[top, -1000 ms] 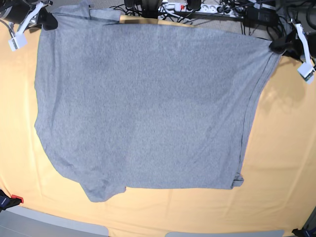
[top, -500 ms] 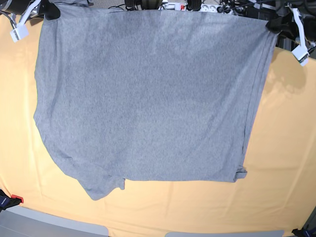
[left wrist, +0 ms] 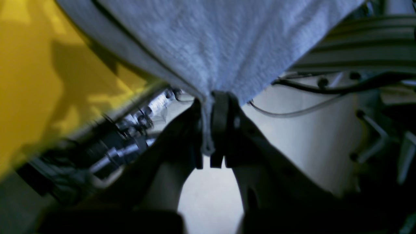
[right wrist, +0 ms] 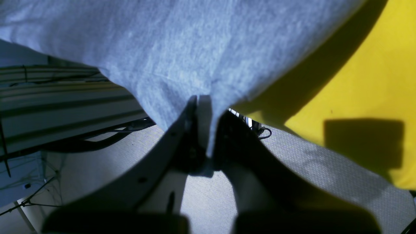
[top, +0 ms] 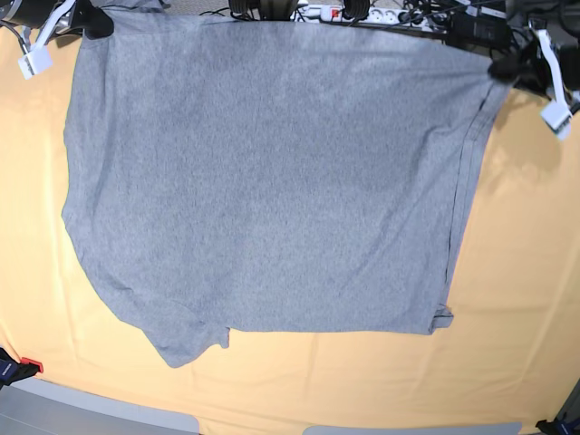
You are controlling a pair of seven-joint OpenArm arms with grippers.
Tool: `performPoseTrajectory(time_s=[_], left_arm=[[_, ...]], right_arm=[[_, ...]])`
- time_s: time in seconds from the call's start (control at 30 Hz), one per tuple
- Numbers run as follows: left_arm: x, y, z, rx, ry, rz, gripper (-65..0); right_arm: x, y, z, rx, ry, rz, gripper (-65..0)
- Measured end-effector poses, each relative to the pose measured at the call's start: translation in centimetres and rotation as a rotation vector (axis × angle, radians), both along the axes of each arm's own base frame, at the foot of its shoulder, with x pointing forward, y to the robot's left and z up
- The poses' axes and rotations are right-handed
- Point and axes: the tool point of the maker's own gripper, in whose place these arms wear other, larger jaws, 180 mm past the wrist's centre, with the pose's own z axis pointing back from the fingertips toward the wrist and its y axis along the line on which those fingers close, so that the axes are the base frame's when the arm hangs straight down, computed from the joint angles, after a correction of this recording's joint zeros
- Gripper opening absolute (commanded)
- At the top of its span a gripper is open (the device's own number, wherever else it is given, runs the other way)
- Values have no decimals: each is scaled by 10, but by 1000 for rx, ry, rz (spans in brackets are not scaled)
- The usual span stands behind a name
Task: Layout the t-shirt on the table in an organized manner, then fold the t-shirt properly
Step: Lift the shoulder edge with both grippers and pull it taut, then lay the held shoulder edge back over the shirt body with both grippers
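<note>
The grey t-shirt [top: 263, 181] lies spread plain side up over the table [top: 526, 272], one sleeve at the near left. Its far edge is stretched between my two grippers at the table's back edge. My left gripper [top: 501, 67] is shut on the far right corner; in the left wrist view the fabric [left wrist: 214, 48] bunches into the closed left gripper [left wrist: 211, 130]. My right gripper [top: 91, 22] is shut on the far left corner, and the right wrist view shows the cloth [right wrist: 182, 52] pinched in the right gripper [right wrist: 203, 130]. No lettering shows.
Cables and power strips [top: 362, 14] lie behind the table's back edge. Small clamps sit at the near left corner [top: 23, 367] and the near right corner [top: 557, 424]. Bare yellow-orange cloth flanks the shirt on both sides and in front.
Both grippers have drawn the shirt's far edge back to the table's rear edge, pulling the cloth flatter. In the last half second the left gripper has dropped slightly.
</note>
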Motion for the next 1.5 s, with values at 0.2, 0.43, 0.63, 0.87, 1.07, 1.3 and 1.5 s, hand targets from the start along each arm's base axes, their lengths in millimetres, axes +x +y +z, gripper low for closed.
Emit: performPoseTrajectory(time_s=[0.2,0.43,0.63,0.87,1.07,1.3,1.5], left_arm=[[26,-4,16,-3,-111,-12,-650],[39,-10,23,-46,-185,25,-650],[44,-21,21,-95,-206,35,-650],[33,-40,7,-151,-145,3,-650],[42,-43,12,-164,-182,4,-650],[64,-43,28,-166,-272,-3,-650],[77,-48,25,-141,-309,-20,-650]], right_arm=[[18,1,4,7,-55,3,-650],[52,5,17,33,-172,3,-650],[78,4,27,30,-255,4,-650],[106,-10,30,-72,-308,-5,-650],[109,-17,25,-94,-304,-30,-650],[116,-23,23,-75,-322,-72,-650],[135,-23,32,-72,-382,-79,-650]])
